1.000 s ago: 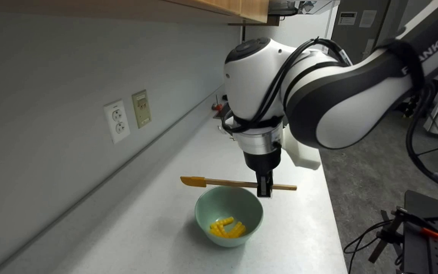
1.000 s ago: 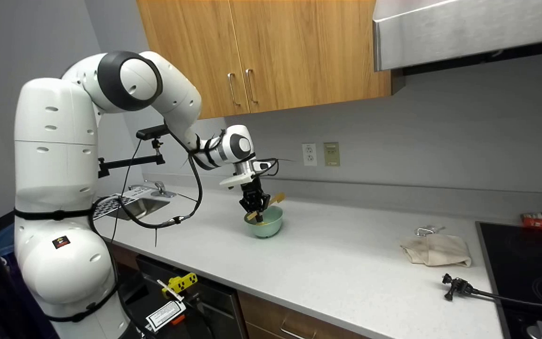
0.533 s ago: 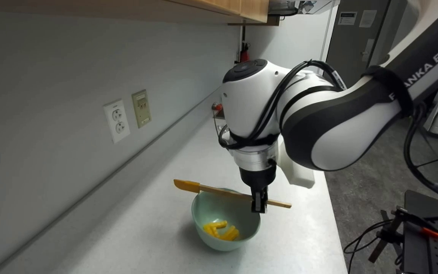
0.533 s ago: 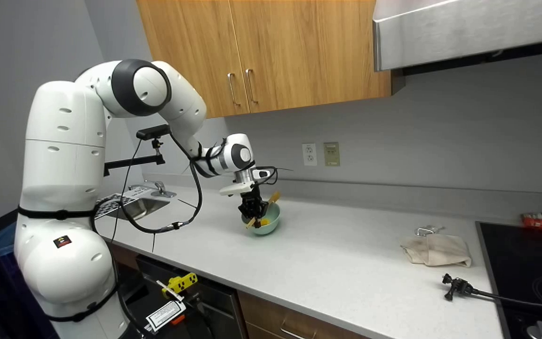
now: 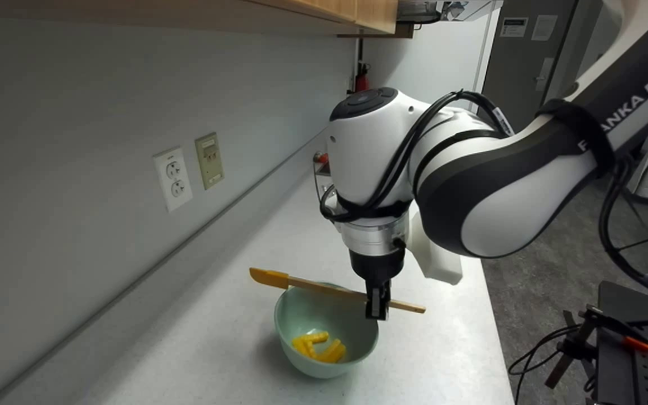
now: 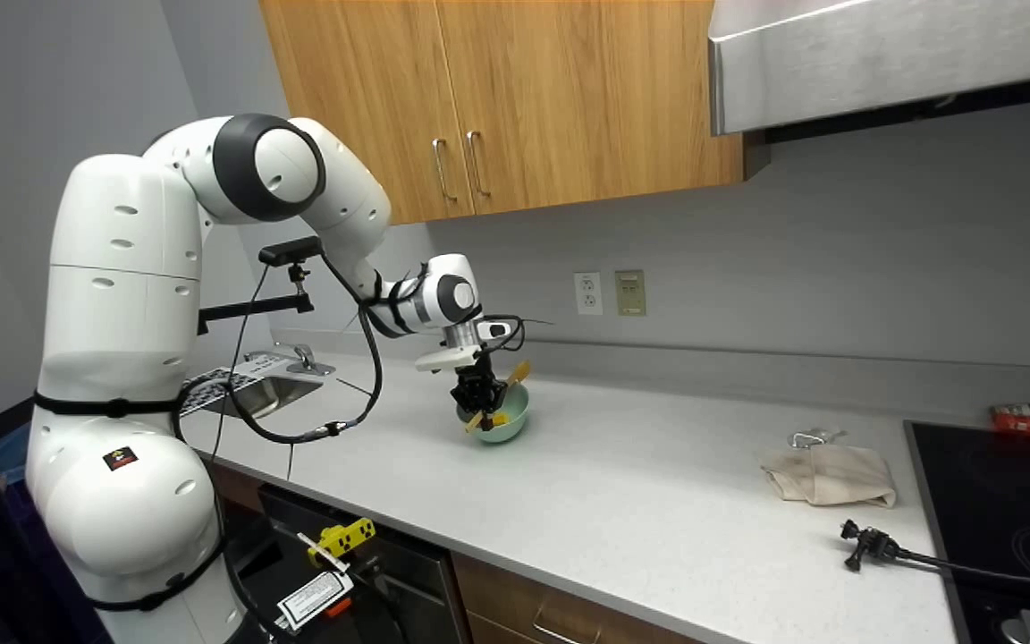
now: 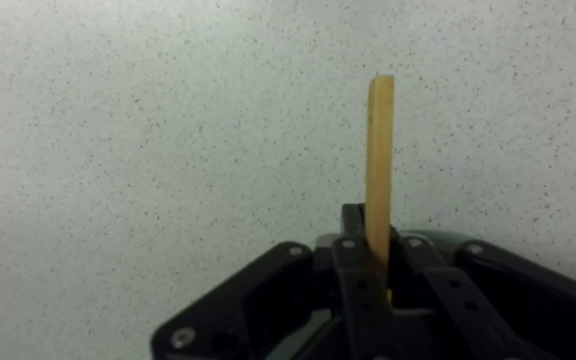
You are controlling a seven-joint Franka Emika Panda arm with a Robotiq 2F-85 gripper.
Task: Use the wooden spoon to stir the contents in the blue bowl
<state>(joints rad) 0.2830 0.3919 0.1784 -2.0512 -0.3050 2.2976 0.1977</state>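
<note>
- Wooden spoon [image 5: 327, 288], one: pale handle, flat yellow-orange end. We note it crossing the far side of the blue bowl [image 5: 352, 326] in an exterior view, the flat end past the rim on the side toward the wall [image 5: 76, 146]. Whether it touches the rim, we cannot tell.
- Gripper [image 5: 377, 310], black: fingers [image 7: 353, 252] closed on the handle, parted only by its thickness. In the wrist view we see the handle's free end jutting beyond them.
- Blue bowl: pale teal, smooth-sided, standing on the speckled white counter [image 6: 640, 501] in both exterior views.
- Contents [image 5: 331, 352]: several bright yellow pieces, lying together in the bottom of the bowl. We find the spoon's flat end apart from them.
- Wall fittings, two: white outlet [image 6: 588, 294], beige plate [image 6: 630, 292] just beside it.
- Cloth [image 6: 828, 476], off-white, folded: we list it near the black cooktop [image 6: 998, 510], well apart from the bowl.
- Cabinets [image 6: 560, 98], wood-faced, above the counter.
</note>
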